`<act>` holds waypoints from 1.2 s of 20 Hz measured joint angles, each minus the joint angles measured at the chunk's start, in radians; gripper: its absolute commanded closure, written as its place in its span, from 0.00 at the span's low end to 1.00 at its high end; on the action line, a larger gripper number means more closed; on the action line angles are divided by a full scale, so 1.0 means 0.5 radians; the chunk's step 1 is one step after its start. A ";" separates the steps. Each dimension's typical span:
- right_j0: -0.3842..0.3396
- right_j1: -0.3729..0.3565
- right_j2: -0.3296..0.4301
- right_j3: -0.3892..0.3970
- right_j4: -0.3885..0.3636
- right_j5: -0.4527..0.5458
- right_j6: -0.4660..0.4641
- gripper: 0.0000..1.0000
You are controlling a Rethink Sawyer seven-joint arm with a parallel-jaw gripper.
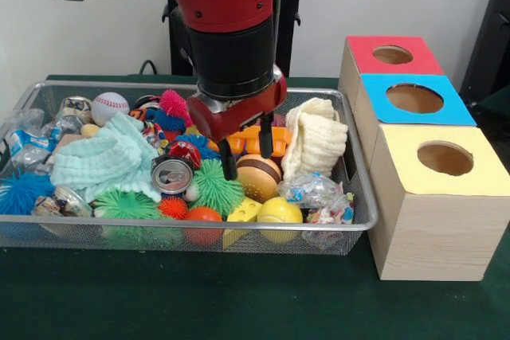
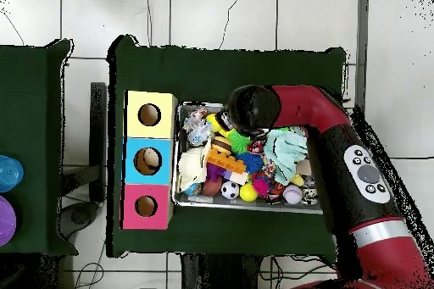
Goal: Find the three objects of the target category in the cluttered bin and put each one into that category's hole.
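The silver wire-mesh bin (image 1: 351, 232) is full of toys and cloths. A crinkly clear packet (image 1: 312, 189) with multicoloured small contents lies at its front right corner; it also shows in the overhead view (image 2: 197, 125). Another clear packet with blue-white print (image 1: 22, 147) lies at the bin's left end, and a third (image 1: 60, 203) sits at the front left. My gripper (image 1: 247, 155) hangs open and empty in the middle of the bin, its black fingertips (image 1: 229, 166) just above a toy burger (image 1: 256, 178). In the overhead view the arm's wrist (image 2: 250, 108) hides the gripper.
Three wooden boxes stand to the right of the bin, each with a round hole: red top (image 1: 392, 55), blue top (image 1: 414, 99), yellow top (image 1: 445, 158). A can (image 1: 171, 174), a mint cloth (image 1: 103, 161), a cream cloth (image 1: 315, 139) and spiky balls crowd the bin.
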State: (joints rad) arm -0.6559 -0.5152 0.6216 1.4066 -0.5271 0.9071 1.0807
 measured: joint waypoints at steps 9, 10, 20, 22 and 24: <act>0.029 0.053 0.082 0.088 -0.021 -0.002 -0.168 0.00; 0.032 0.060 0.095 0.094 -0.021 -0.002 -0.168 0.00; 0.047 0.210 0.303 0.116 -0.075 -0.083 -0.168 0.00; 0.047 0.228 0.318 0.116 -0.100 -0.104 -0.168 0.00; 0.048 0.257 0.332 0.115 -0.146 -0.138 -0.168 0.00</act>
State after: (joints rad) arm -0.6320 -0.3868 0.7876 1.4642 -0.6003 0.8382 0.9966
